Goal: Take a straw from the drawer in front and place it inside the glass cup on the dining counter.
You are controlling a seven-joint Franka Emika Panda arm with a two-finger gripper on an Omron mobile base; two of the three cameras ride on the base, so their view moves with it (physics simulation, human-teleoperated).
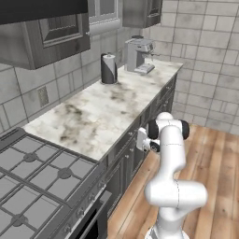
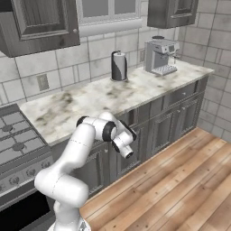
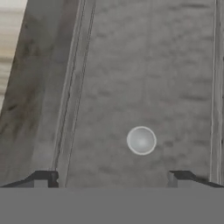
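- The hand (image 3: 111, 179) is seen with its two dark fingertips (image 3: 43, 178) set wide apart, nothing held between them; it is pointed squarely at a dark grey panelled front, taken to be the drawer (image 3: 144, 78), which is shut.
- A small round grey knob (image 3: 141, 140) is seen on that front, between the two fingertips and slightly toward the right-hand one in the hand view; whether it is touched cannot be told.
- In the base views the hand (image 2: 127, 146) is carried at the end of the white arm (image 1: 170, 154), close against the row of grey cabinets (image 2: 180, 113), just under the edge of the marble table (image 1: 107, 112).
- On that table, back by the tiled wall, a paper-towel roll on a dark holder (image 2: 119, 66) is stood upright; a silver coffee machine (image 2: 160, 56) is placed further along, well apart from the roll.
- A gas stove (image 1: 32, 182) is stood beside the table at its other end; dark wall cupboards (image 2: 40, 25) are hung above; a wooden floor (image 2: 180, 185) is laid below.
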